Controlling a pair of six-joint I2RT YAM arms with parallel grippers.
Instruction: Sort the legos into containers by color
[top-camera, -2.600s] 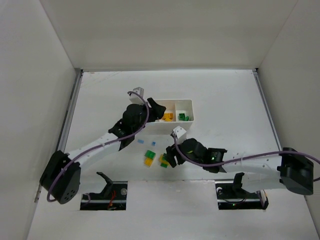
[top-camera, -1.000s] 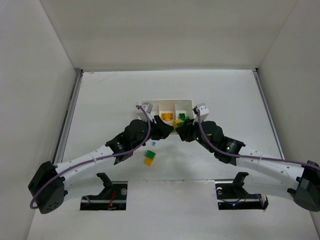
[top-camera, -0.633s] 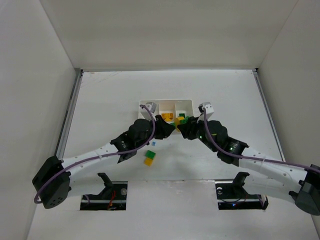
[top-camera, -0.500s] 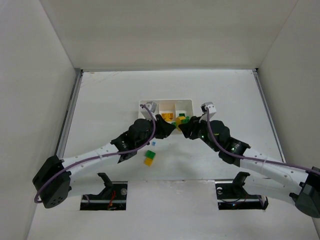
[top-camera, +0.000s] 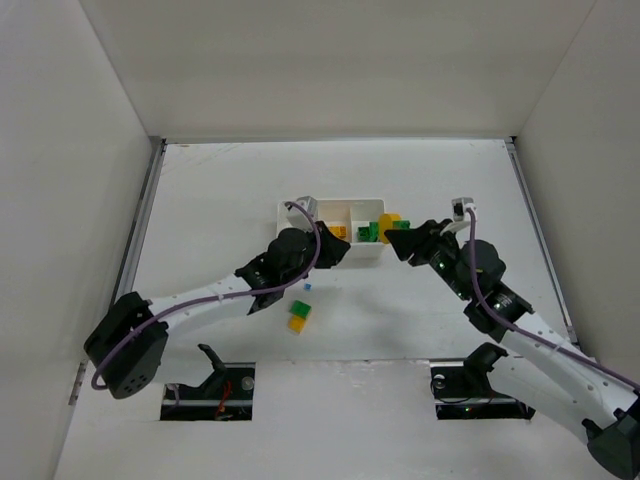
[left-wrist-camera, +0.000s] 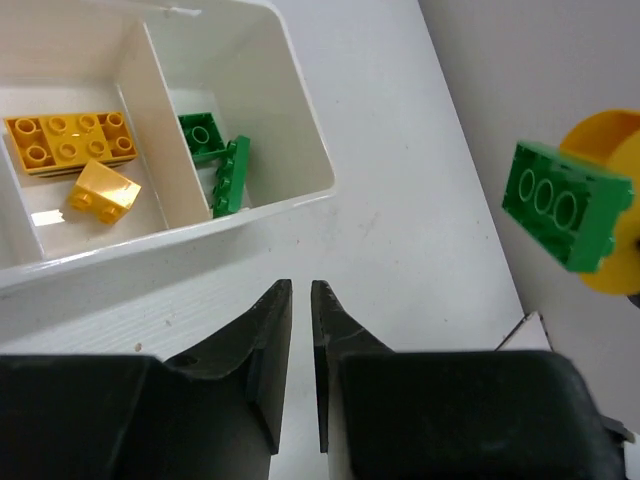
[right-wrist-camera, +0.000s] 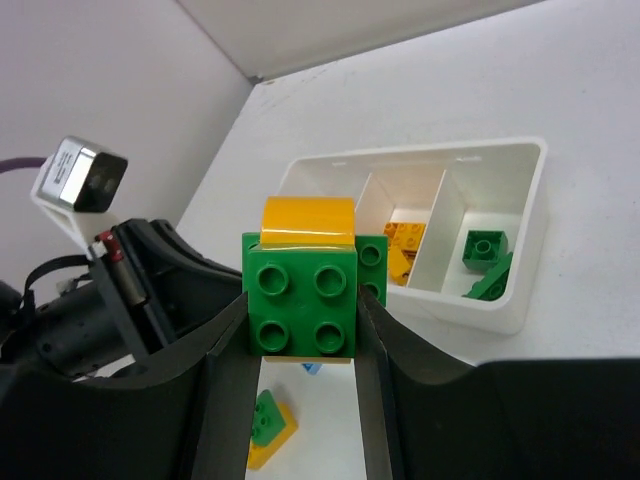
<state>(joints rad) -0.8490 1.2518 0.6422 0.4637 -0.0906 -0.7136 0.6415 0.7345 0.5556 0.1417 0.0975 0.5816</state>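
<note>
the green-yellow stack (right-wrist-camera: 300, 290), still joined, has moved off to the right end of the tray (top-camera: 365, 253), clenched in the right fingers (right-wrist-camera: 228, 370). the left fingers (left-wrist-camera: 262, 340) are almost closed on nothing. so i judge the splitting is not done. the tray has 3 compartments, holding 2 yellow bricks (left-wrist-camera: 68, 140) and 2 green bricks (left-wrist-camera: 203, 133). on the tabletop (top-camera: 220, 200) lie 1 second stack (top-camera: 299, 316) and 1 blue brick (top-camera: 307, 286).

Wht table (top-camera: 450, 180) — wht walls (top-camera: 340, 60) 3 sides.
</note>
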